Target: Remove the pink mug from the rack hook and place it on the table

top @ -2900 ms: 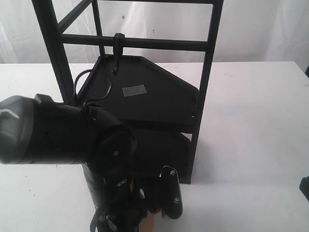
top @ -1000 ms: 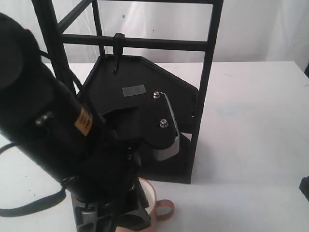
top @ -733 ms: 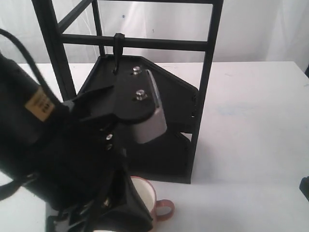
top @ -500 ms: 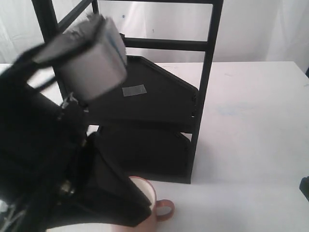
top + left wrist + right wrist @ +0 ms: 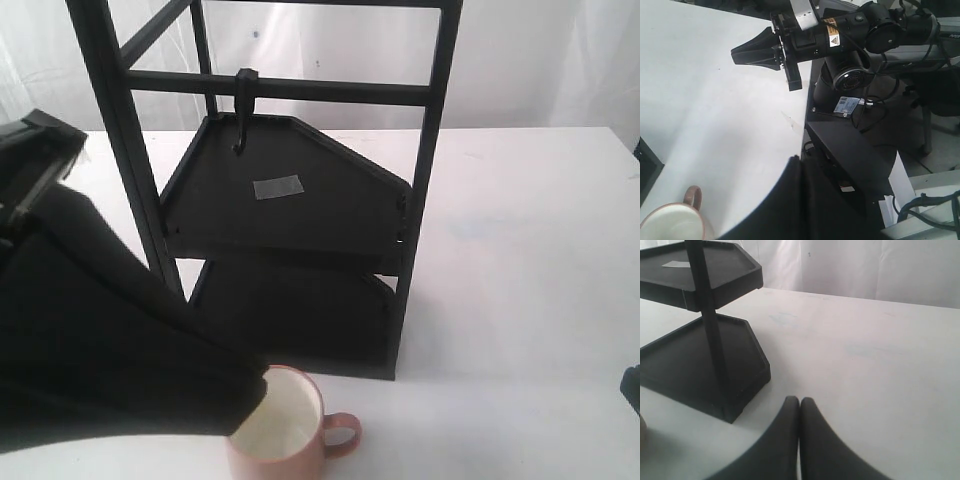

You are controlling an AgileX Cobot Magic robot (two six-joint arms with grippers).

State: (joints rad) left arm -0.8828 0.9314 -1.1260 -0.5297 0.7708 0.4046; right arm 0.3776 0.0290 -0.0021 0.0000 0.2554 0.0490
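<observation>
Spreading white beneath a pale curtain, the table carries a tall black rack whose upper shelf bears a grey tape patch, and the rack hook hangs from a crossbar with nothing on it. The left arm fills the near left of the exterior view and overlaps the mug's rim, its left gripper pinched tip to tip on nothing. The right gripper, likewise pressed closed and empty, points over bare tabletop near the rack's base. The pink mug stands upright on the table just in front of the rack, salmon outside, cream inside, its handle turned to the right of the exterior view.
</observation>
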